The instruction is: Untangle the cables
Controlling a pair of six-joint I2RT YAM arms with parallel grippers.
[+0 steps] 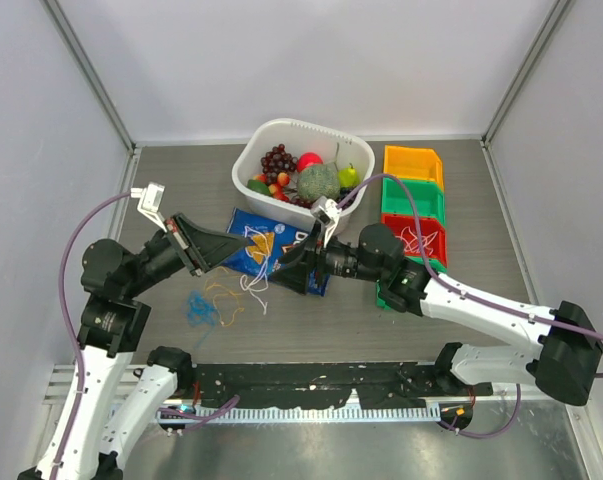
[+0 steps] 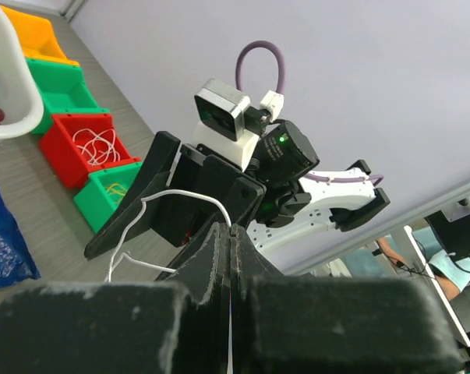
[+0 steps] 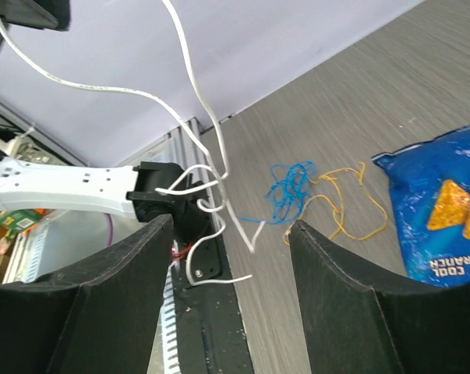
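Observation:
My left gripper (image 1: 247,243) is shut on a white cable (image 1: 257,283) and holds it above the table. The pinch shows at the fingertips in the left wrist view (image 2: 231,227), with the white cable (image 2: 168,195) looping out of them. My right gripper (image 1: 287,274) is open, facing the left one. In the right wrist view the white cable (image 3: 211,167) dangles between its spread fingers (image 3: 125,280) without touching them. A blue cable (image 1: 199,309) and a yellow cable (image 1: 224,292) lie bunched on the table below; they also show in the right wrist view as the blue cable (image 3: 289,188) and the yellow cable (image 3: 345,204).
A blue chips bag (image 1: 264,245) lies under the grippers. A white basket (image 1: 256,150) of toy fruit stands behind. Orange (image 1: 413,163), green (image 1: 413,199) and red (image 1: 431,240) bins line the right side; the red bin (image 2: 71,152) holds a white cord.

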